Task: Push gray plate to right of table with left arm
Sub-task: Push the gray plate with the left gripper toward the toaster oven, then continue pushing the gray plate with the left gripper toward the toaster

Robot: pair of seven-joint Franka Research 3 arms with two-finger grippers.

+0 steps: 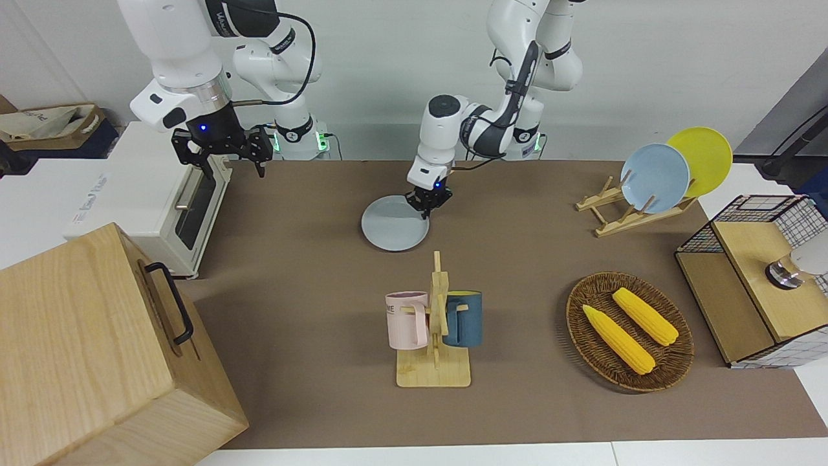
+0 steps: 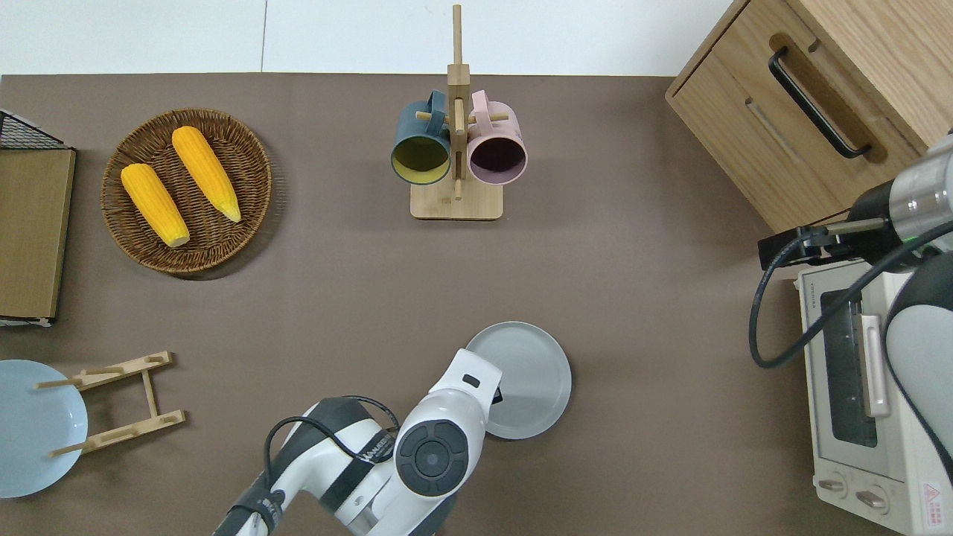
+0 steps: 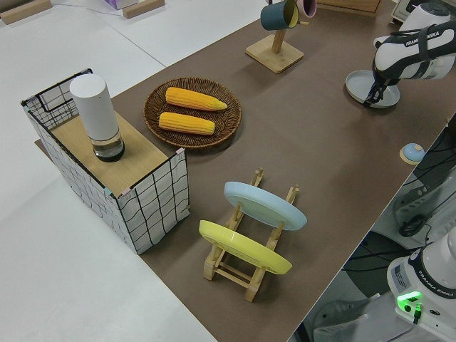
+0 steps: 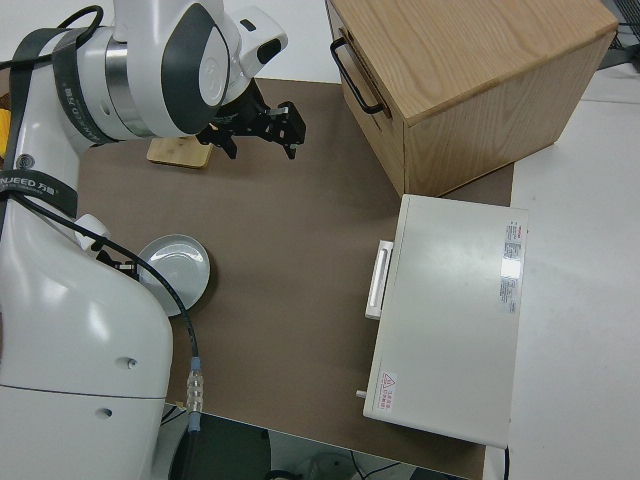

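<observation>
Presently, the scene is set out as follows.

Gray plate: the gray plate [image 1: 395,223] [image 2: 524,380] [image 3: 370,88] [image 4: 178,272] is laid flat on the table [image 1: 310,259] [image 2: 640,417], near its middle and on the robots' side, nearer to the robots than the mug stand [image 1: 435,336] [image 2: 456,149].

Left arm: the left arm [image 1: 482,123] [image 2: 417,454] is reached out low over the table, its wrist bent down to the plate.

Left gripper: the left gripper [image 1: 427,202] [image 2: 497,393] is set down at the plate's edge on the side toward the left arm's end of the table; in the overhead view most of it is hidden under the wrist. Its jaws are closed.

Right gripper: the right gripper [image 1: 223,154] [image 4: 255,128] belongs to the parked arm; its jaws are seen spread wide, with nothing between them.

Mug stand: a pink mug [image 1: 407,320] and a blue mug [image 1: 462,318] are hung on it.

Basket: two corn cobs are held in a wicker basket [image 1: 629,331] [image 2: 186,190] toward the left arm's end of the table.

Plate rack: a blue plate [image 1: 654,178] and a yellow plate [image 1: 702,158] are stood on edge in a wooden rack [image 1: 614,213].

Right arm's end: a white oven [image 1: 155,200] [image 2: 867,402] and a wooden cabinet [image 1: 97,349] [image 2: 811,97] are placed there.
</observation>
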